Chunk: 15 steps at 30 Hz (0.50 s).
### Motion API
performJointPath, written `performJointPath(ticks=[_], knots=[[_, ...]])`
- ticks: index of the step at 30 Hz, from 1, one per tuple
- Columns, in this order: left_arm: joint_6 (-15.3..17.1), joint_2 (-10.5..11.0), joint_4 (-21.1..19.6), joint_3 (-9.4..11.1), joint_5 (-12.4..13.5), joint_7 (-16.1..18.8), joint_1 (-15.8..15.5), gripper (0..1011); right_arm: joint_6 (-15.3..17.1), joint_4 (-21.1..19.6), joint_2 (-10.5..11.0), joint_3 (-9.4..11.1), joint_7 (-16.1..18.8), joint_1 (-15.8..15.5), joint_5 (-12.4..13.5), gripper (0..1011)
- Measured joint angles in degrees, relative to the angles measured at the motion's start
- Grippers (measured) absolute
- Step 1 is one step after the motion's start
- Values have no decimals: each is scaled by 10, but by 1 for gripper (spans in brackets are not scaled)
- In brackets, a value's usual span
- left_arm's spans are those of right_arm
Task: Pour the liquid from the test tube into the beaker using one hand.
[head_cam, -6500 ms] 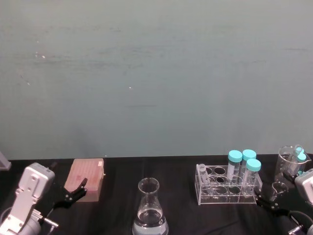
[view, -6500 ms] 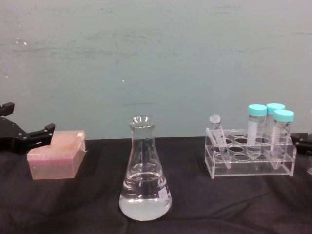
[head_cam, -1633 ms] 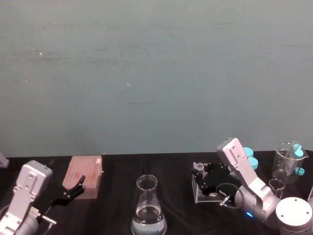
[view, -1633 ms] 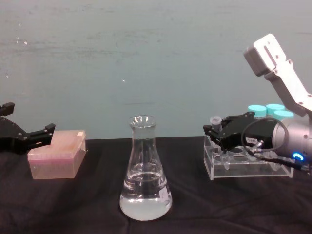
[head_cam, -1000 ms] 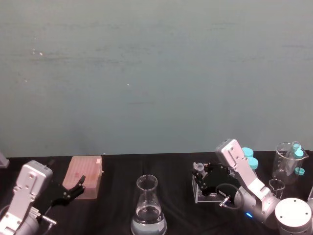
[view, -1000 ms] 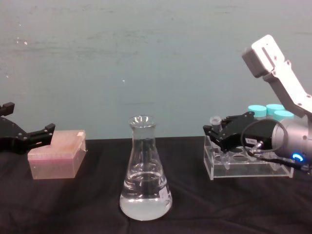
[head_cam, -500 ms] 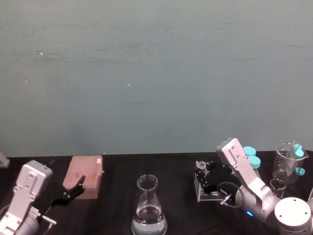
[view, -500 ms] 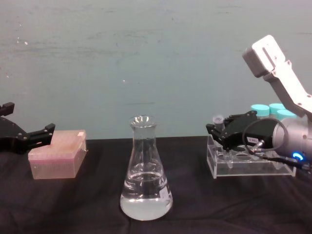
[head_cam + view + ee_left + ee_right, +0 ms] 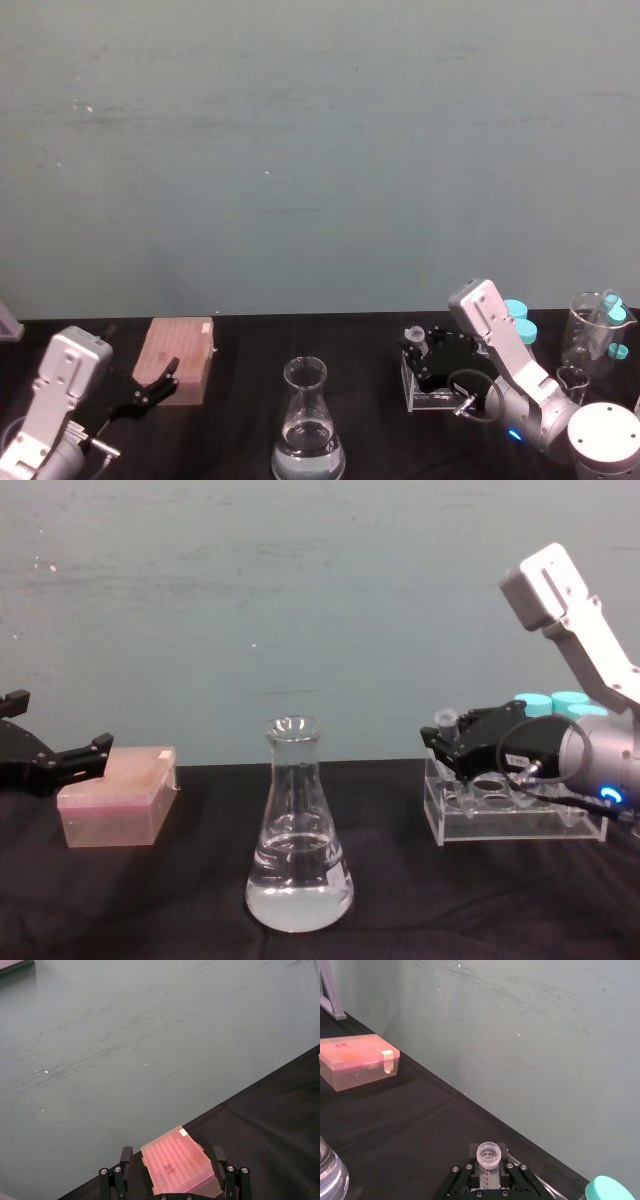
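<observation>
So the right gripper (image 9: 446,743) is pinching the test tube (image 9: 488,1159) just under its rim, upright at the left end of the clear rack (image 9: 510,818), well apart from the beaker (image 9: 297,830). The left gripper (image 9: 150,388) sits spread by the pink box (image 9: 115,798).

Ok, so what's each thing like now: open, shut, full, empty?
test tube, upright, uncapped, gripped at the rack.
right tool, shut on the test tube.
beaker, upright, open-topped, partly full.
left tool, open, by the pink box.
blue-capped tubes, capped, standing in the rack.
</observation>
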Motion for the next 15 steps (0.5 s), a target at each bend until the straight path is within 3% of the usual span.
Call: performJointPath(ticks=[15], knots=[[0,0,0,0,0,0,0,1000,-5,-32,0,12,7,-10,1,200]])
